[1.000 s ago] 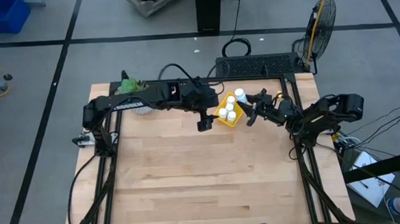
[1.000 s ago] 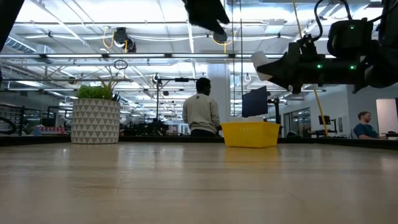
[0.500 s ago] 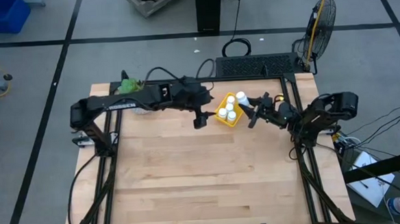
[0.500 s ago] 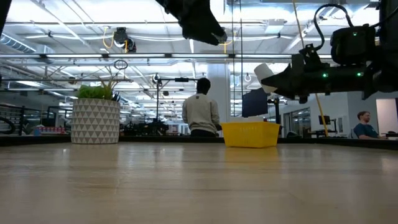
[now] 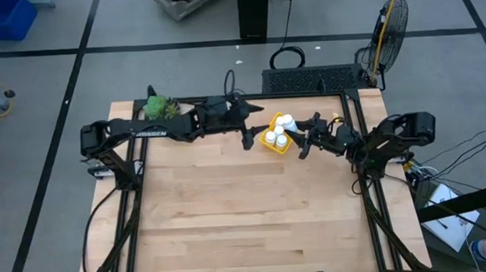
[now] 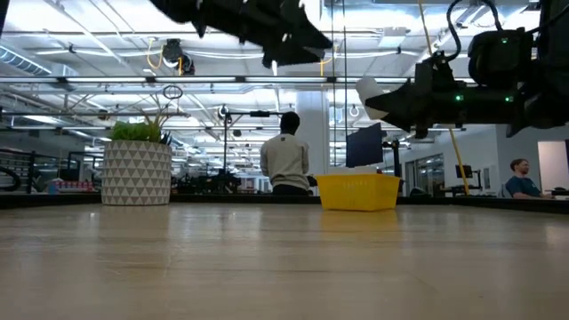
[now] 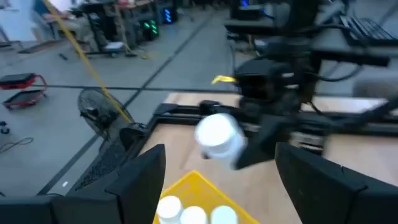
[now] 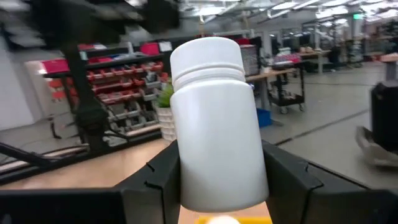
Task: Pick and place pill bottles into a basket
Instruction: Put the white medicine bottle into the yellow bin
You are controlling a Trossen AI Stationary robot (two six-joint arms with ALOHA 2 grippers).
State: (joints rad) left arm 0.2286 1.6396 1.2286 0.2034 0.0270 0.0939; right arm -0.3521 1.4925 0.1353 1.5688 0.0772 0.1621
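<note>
No legible text, label, brand or number anywhere (held bottle's side plain white).

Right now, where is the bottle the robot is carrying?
The bottle is up in the air, pinched in the right arm's fingers. In the low view it hangs just right of and above the yellow basket, at the table's far end.
</note>
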